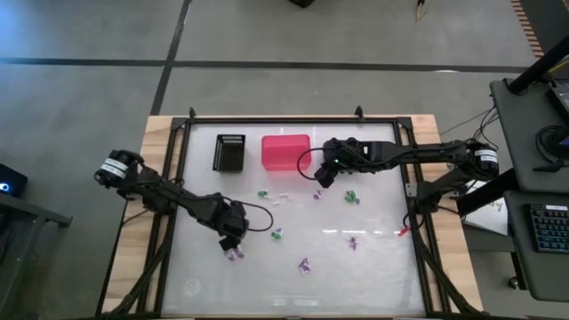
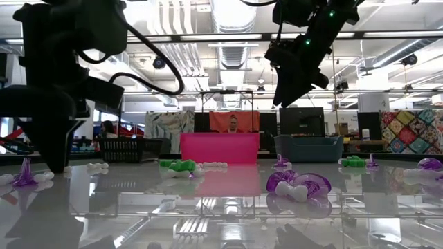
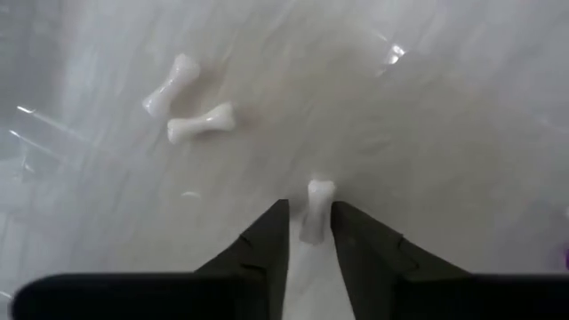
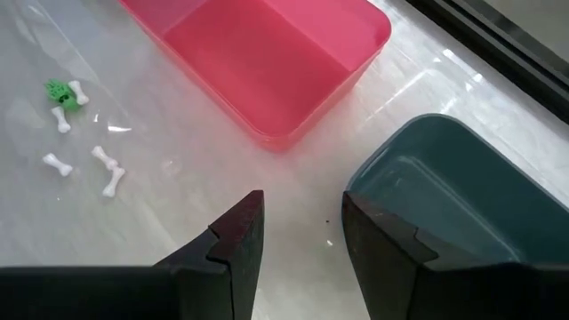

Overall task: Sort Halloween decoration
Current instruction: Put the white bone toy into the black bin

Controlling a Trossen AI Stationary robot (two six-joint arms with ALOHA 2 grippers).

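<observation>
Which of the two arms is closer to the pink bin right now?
The right. The right gripper hovers open just beside the pink bin, near its right end. The left gripper is well away toward the table's front, a white bone between its fingers.

I find no text, label, brand, number or sign that I can read in any of my four views. The pink bin (image 1: 285, 152), the black bin (image 1: 229, 152) beside it and the teal bin (image 4: 471, 204) all show plain walls without any marking. Well behind the pink bin in the low view, the room's wall hangings and screens carry patterns only, too small for me to make out any letters. The keyboard (image 1: 549, 228) on the desk, far off to the side of the pink bin, has keys too tiny to read from above.
</observation>
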